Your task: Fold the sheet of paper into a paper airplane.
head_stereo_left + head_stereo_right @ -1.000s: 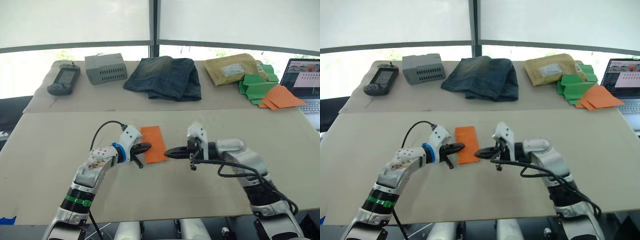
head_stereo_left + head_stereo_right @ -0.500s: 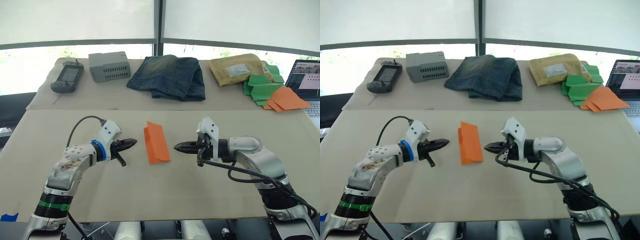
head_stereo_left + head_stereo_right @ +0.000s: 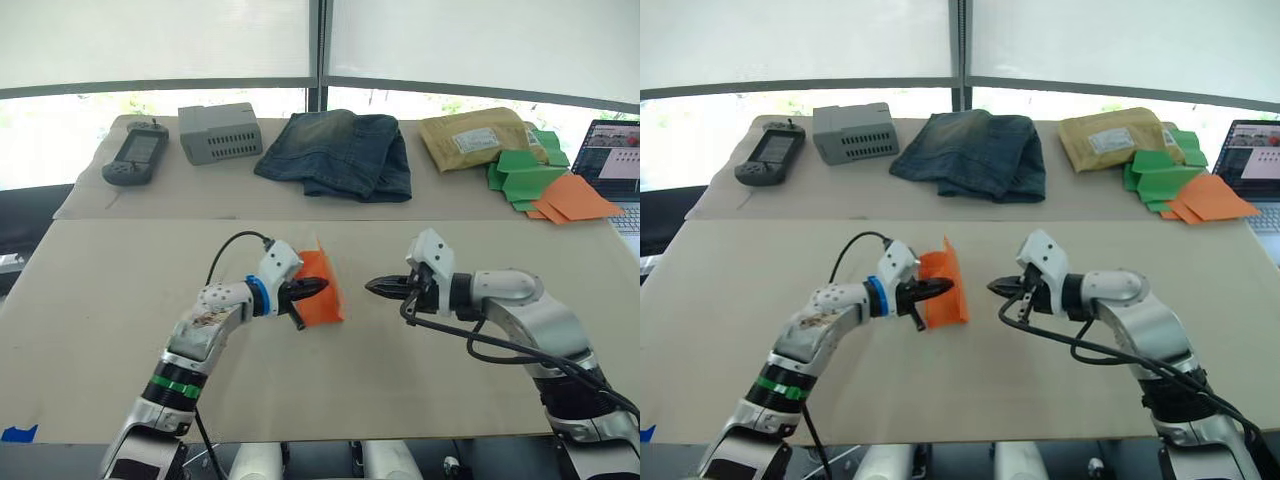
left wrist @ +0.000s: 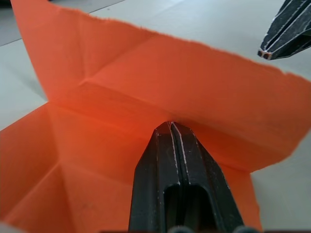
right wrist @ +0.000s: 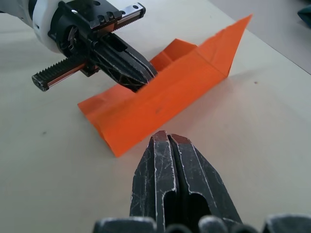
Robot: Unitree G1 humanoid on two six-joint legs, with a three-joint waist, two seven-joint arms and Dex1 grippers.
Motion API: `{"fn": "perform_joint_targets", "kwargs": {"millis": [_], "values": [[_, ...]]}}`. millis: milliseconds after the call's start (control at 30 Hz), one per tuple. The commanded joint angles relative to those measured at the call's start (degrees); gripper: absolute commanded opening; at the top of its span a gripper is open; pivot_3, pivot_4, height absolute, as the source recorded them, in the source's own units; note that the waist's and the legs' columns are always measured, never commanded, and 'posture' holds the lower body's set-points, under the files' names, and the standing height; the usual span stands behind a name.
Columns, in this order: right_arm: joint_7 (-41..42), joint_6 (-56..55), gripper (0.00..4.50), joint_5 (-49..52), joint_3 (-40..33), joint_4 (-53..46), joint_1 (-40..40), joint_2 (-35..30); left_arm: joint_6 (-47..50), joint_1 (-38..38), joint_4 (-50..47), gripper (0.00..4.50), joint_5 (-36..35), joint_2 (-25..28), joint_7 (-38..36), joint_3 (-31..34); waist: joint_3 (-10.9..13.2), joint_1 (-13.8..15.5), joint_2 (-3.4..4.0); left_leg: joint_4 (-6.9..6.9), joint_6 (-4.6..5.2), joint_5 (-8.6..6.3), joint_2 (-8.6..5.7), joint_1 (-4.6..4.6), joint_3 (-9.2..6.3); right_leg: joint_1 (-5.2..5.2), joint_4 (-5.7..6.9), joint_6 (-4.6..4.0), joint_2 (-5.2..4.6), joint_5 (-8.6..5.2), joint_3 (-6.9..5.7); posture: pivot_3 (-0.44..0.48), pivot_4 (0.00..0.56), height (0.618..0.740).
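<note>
The sheet of paper (image 3: 324,293), bright orange and partly folded, lies at the middle of the near table with one long flap standing up along a crease (image 5: 160,99). My left gripper (image 3: 318,286) is shut, its tip pushed into the fold from the left, against the raised flap (image 4: 194,87). The shut fingertips (image 4: 171,127) meet the crease. My right gripper (image 3: 370,286) is shut too and hovers just right of the paper, a short gap away, pointing at it (image 5: 165,137). No finished paper airplane is in view.
Along the far table lie a handheld device (image 3: 134,155), a grey box (image 3: 220,132), folded jeans (image 3: 340,152), a padded envelope (image 3: 470,137), green folded papers (image 3: 522,175) and paler orange papers (image 3: 575,198). A laptop (image 3: 618,160) stands at the far right.
About a second ago both grippers stood off the flat paper. My left gripper has since moved right into the fold and one flap now stands up. The right gripper stayed near.
</note>
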Motion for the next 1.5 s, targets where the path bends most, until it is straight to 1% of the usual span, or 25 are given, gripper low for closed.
{"fn": "perform_joint_targets", "kwargs": {"millis": [33,200,333,433,500,600,700,900,1067,1267,1367,1433,1467,1500], "values": [[-1.3,0.1,0.02,0.6,-3.0,-3.3,0.1,-1.3,-3.1,-1.5,3.4,0.00,2.1,-1.6,-1.3,-2.5,0.0,-0.2,0.00,0.00,0.00,0.00,0.00,0.00,0.00,0.00,0.00,0.00,0.00,0.00,0.00,0.000,0.150,0.722],[-4.1,1.0,0.02,1.3,-5.2,-6.0,0.0,-1.3,-6.6,-2.6,10.3,0.00,4.8,-4.3,-2.1,-4.7,0.0,0.1,0.01,0.04,0.00,0.00,-0.02,0.06,-0.04,0.09,0.02,0.08,-0.01,-0.03,-0.02,0.000,0.150,0.722],[-6.7,0.7,0.02,0.8,-5.5,-6.9,-1.7,0.1,-7.6,-2.6,12.1,0.00,5.7,-5.0,-2.9,-4.8,0.0,0.4,0.02,0.17,0.01,0.01,-0.02,0.08,-0.03,0.17,0.03,0.15,-0.02,0.01,-0.01,0.000,0.150,0.722],[-8.3,-0.2,0.02,0.0,-3.9,-5.9,-2.6,2.0,-7.9,-2.2,12.4,0.00,6.1,-4.9,-3.2,-4.6,0.0,0.4,0.02,0.18,0.05,0.03,-0.02,0.09,-0.03,0.20,0.03,0.17,-0.02,0.04,0.00,0.000,0.150,0.722],[-8.8,-1.7,0.02,-2.4,-1.2,-3.4,-2.8,2.8,-7.9,-2.0,12.2,0.00,6.4,-4.9,-3.3,-4.5,0.0,0.5,0.03,0.18,0.06,0.04,-0.03,0.10,-0.03,0.20,0.04,0.17,-0.02,0.04,0.00,0.000,0.150,0.722],[-8.3,-6.5,0.02,-9.7,5.5,4.3,-4.0,2.1,-7.3,-1.8,11.4,0.00,6.3,-4.5,-3.4,-3.8,0.0,0.5,0.04,0.18,0.06,0.04,-0.03,0.12,-0.03,0.23,0.04,0.17,-0.02,0.04,-0.01,0.000,0.150,0.722],[-7.5,-10.7,0.02,-13.5,8.9,11.7,-6.9,2.9,-6.9,-1.4,10.5,0.00,6.3,-4.0,-3.4,-3.3,0.0,0.3,0.04,0.18,0.06,0.04,-0.04,0.12,0.03,0.21,0.02,0.16,-0.04,0.05,0.01,0.000,0.150,0.722],[-6.3,-16.2,0.02,-18.1,12.1,24.7,-10.9,5.9,-5.7,-0.1,8.5,0.00,5.8,-3.1,-1.9,-1.0,0.0,-0.4,0.04,0.18,0.06,0.04,0.00,0.12,0.01,0.18,0.06,0.13,0.01,0.07,0.01,0.000,0.150,0.722],[-3.8,-19.6,0.02,-20.4,14.0,30.6,-12.0,7.4,-4.2,1.3,6.0,0.00,4.5,-2.1,-0.7,2.3,-0.1,-1.2,0.05,0.17,0.06,0.04,0.08,0.28,0.02,0.29,0.08,0.08,0.07,0.10,0.05,0.000,0.150,0.722],[-2.1,-21.6,0.02,-21.7,13.8,32.4,-13.9,8.2,-1.6,3.6,-0.1,0.00,1.7,0.3,-0.2,6.1,-0.1,-1.7,0.05,0.17,0.06,0.04,0.15,0.52,0.02,0.39,0.24,0.06,0.12,0.08,0.05,0.000,0.150,0.722],[-1.0,-19.2,0.02,-16.8,8.9,30.9,-15.6,9.4,1.8,6.0,-5.9,0.00,-2.2,3.3,-0.7,10.3,0.0,-2.1,0.05,0.17,0.06,0.04,0.21,0.47,0.00,0.34,0.24,0.05,0.10,0.08,0.07,0.000,0.150,0.722],[0.5,-13.7,0.02,-11.5,4.5,29.9,-16.9,10.3,3.7,7.6,-9.2,0.00,-4.2,5.2,-0.9,12.4,0.0,-2.1,0.05,0.15,0.06,0.04,0.22,0.33,-0.13,0.18,0.24,-0.02,0.09,0.12,0.11,0.000,0.150,0.722],[1.3,-12.0,0.30,-10.0,3.2,29.7,-17.4,10.3,4.5,8.2,-10.5,0.00,-4.9,5.9,-0.7,13.1,0.0,-2.1,0.05,0.15,0.06,0.04,0.22,0.26,-0.23,0.12,0.24,-0.32,0.08,0.30,0.12,0.000,0.150,0.722],[2.0,-10.6,0.64,-8.7,2.1,29.9,-17.8,10.2,5.1,8.7,-11.5,0.00,-5.4,6.4,-0.5,13.6,0.0,-2.0,0.06,0.15,0.06,0.04,0.21,0.21,-0.30,0.10,0.24,-0.36,0.06,0.32,0.12,0.000,0.150,0.722]]}}
